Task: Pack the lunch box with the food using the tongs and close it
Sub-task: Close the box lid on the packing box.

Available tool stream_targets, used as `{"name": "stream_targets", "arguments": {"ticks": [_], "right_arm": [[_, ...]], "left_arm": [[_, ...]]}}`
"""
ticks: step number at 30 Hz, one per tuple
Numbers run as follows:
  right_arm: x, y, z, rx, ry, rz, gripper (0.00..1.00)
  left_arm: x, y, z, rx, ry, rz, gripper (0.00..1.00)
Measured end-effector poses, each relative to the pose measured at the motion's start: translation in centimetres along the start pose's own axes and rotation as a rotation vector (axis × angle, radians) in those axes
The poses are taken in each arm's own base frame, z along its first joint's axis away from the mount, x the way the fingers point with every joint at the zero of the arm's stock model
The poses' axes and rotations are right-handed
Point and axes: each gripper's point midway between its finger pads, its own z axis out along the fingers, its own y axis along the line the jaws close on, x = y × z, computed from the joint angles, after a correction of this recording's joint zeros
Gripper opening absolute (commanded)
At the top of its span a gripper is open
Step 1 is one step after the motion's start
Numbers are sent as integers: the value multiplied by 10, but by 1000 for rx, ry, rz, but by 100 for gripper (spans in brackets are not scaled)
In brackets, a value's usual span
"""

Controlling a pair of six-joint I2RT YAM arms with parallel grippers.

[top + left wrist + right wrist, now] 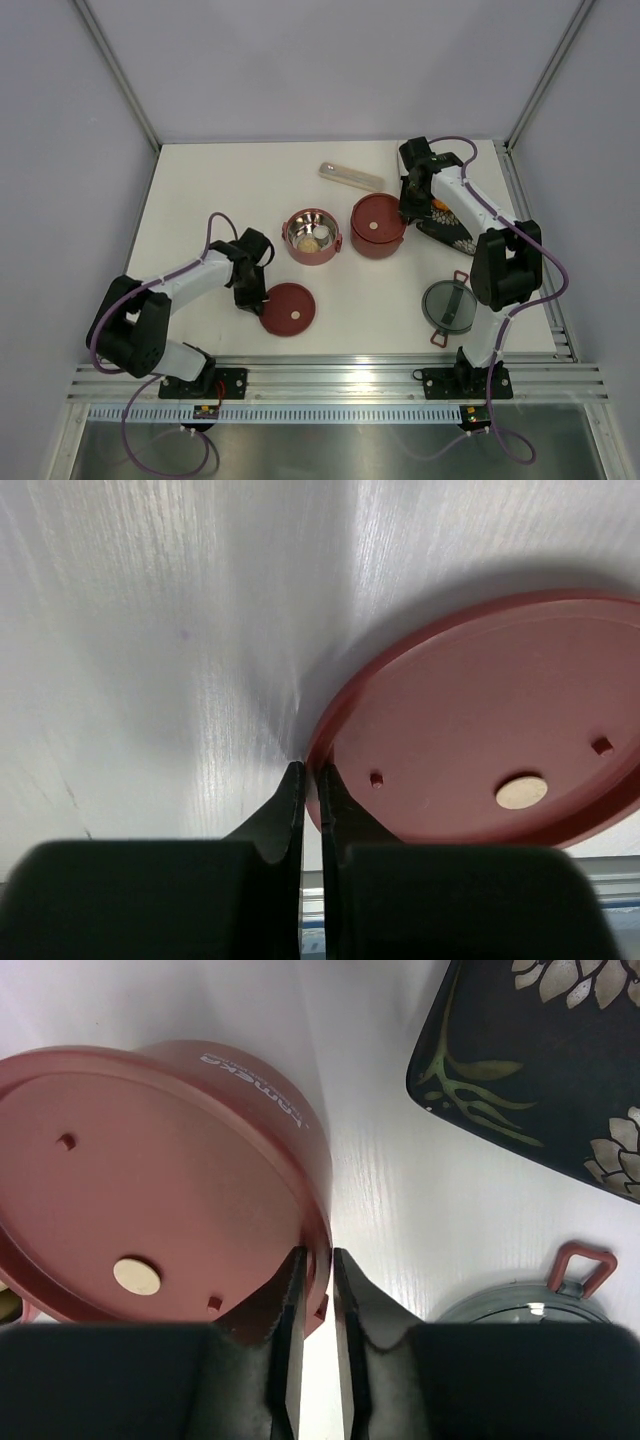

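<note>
My left gripper (pixel 258 297) (pixel 308 770) is shut on the left rim of a flat maroon disc lid (pixel 288 308) (pixel 480 720), which lies on the table near the front. One lunch box bowl (pixel 312 236) stands open, with small pale food pieces (pixel 309 240) on its steel inside. The second bowl (pixel 377 226) (pixel 275 1110) wears its maroon lid (pixel 140 1190). My right gripper (pixel 408 213) (pixel 318 1255) straddles that lid's right rim, slightly open, with a gap beside the rim. The grey top lid (pixel 448 305) (pixel 520 1310) lies at front right. The tongs are out of view.
A black patterned tray (pixel 445 228) (pixel 540 1060) sits just right of the covered bowl, under the right arm, with an orange piece (pixel 440 205) on it. A long beige cutlery case (pixel 351 176) lies behind the bowls. Metal rails run along the near edge.
</note>
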Motion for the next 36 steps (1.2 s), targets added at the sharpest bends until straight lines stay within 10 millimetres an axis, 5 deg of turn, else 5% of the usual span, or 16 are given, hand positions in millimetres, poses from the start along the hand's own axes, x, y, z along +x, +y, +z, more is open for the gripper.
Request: {"name": "stream_targets", "arguments": {"ticks": [6, 19, 25, 30, 36], "right_arm": [[1, 1, -1, -9, 6, -12, 63], [-18, 5, -51, -67, -108, -4, 81], [-27, -1, -76, -67, -184, 13, 81], [-19, -6, -77, -62, -184, 25, 78], [-11, -9, -79, -60, -179, 34, 76]], "left_arm": [[-21, -6, -18, -10, -65, 9, 0], [-75, -39, -94, 89, -281, 73, 0], [-131, -76, -129, 125, -383, 81, 0], [-170, -99, -117, 103, -385, 78, 0], [-187, -107, -87, 55, -336, 77, 0]]}}
